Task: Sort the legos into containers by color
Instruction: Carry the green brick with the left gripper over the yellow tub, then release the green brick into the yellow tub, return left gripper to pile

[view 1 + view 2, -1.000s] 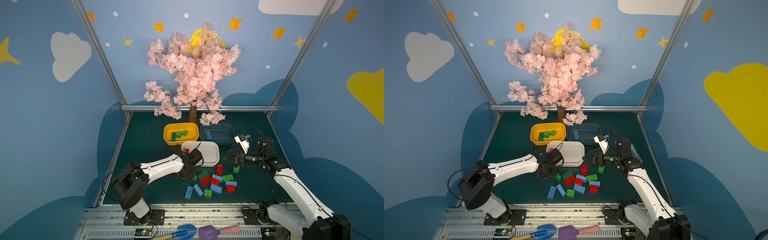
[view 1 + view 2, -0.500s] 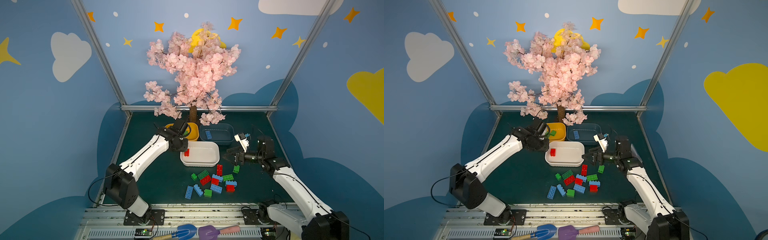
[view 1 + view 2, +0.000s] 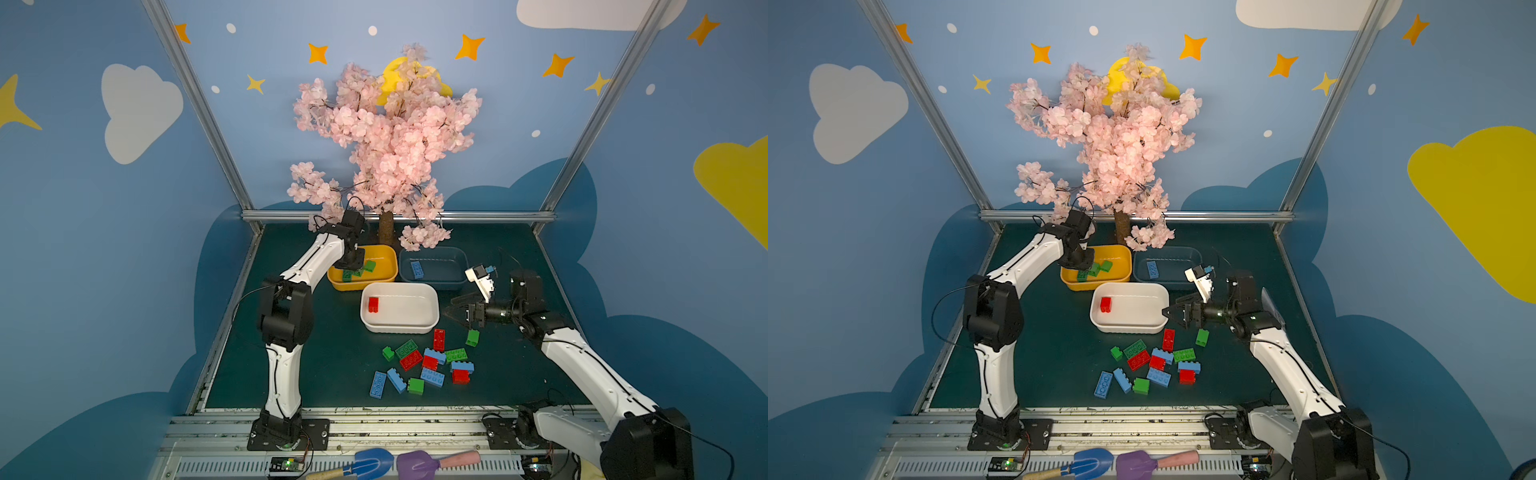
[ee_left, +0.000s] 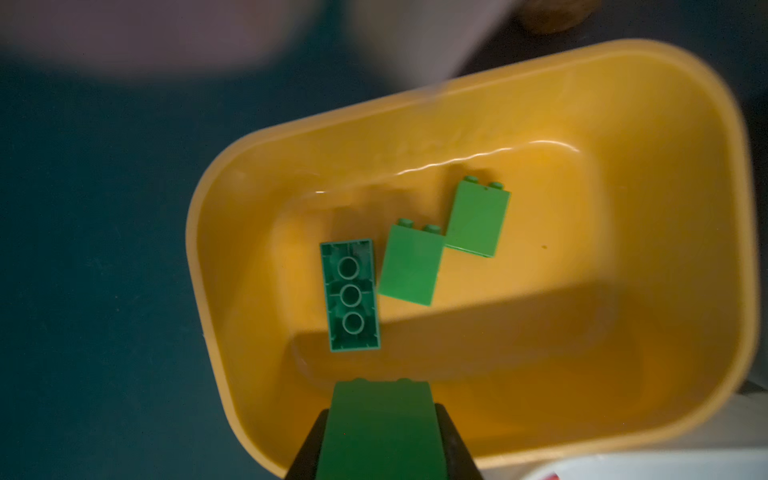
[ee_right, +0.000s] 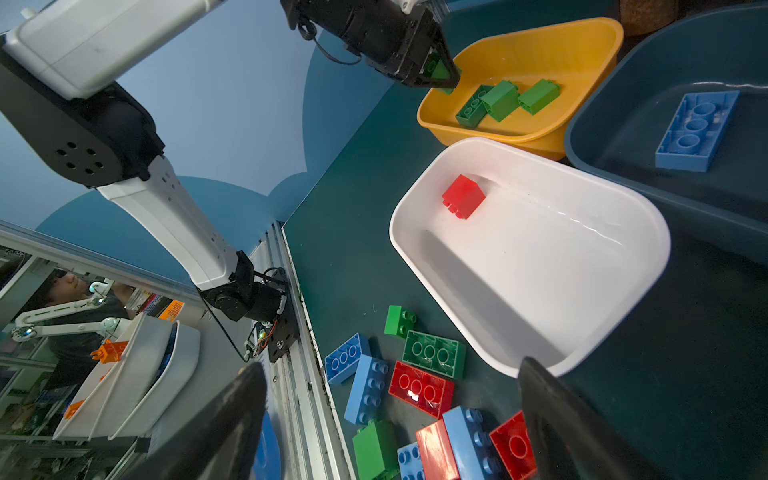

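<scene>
My left fingers (image 4: 311, 453) pinched a green studded plastic brick (image 4: 380, 428) over the shallow yellow-orange plastic tub (image 4: 665, 208); my right fingers (image 5: 552, 424) stood spread.

Left pincer (image 4: 380, 412) clamps green brick (image 4: 378, 440) over yellow tub (image 4: 665, 166); three green bricks (image 4: 411, 266) inside, one upside down.

Robot lab booth, nursery-style: cloud-and-star painted walls (image 3: 104, 249), aluminium frame (image 3: 478, 216), fake blossom tree (image 3: 386, 137), bolted arm bases (image 3: 286, 434).
</scene>
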You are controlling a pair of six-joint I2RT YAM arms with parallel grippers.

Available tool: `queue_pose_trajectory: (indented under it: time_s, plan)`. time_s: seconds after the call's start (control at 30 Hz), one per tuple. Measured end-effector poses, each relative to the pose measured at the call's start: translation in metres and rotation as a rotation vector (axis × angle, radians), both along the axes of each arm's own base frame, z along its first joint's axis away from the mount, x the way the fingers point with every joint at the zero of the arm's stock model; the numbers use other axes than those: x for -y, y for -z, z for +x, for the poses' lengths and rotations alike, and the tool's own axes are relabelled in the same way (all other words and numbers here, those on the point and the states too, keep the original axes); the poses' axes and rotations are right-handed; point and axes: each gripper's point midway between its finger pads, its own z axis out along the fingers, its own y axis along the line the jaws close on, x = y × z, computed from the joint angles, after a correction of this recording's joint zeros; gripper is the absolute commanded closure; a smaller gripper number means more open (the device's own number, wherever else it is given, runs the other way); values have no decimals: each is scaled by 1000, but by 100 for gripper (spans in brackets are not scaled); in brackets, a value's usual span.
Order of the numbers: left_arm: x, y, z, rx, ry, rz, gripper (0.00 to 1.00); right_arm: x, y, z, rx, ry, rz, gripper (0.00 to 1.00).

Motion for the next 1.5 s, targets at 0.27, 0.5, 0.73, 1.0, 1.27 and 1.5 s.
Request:
queue_pose_trajectory:
  time_s: [0.27, 0.5, 0.73, 1.0, 1.27, 1.5]
  plan:
    - [-28, 39, 16, -48, -40, 138, 72, -2, 4, 4, -23, -9, 1, 7]
    - [-33, 43, 15, -64, -45, 179, 50, -4, 3, 5, -23, -22, 5, 7]
    - [-19, 12, -1, -42, -22, 124, 34, -5, -1, 6, -10, -28, 9, 7]
    - [10, -29, -62, -42, 26, -16, 26, -5, 0, 4, -16, -31, 4, 7]
    - [48, -25, -151, -142, 97, -119, 22, -4, 1, 2, -19, -34, -2, 7]
    - [75, -13, -228, -210, 47, -250, 20, -3, -1, 0, -16, -33, -2, 7]
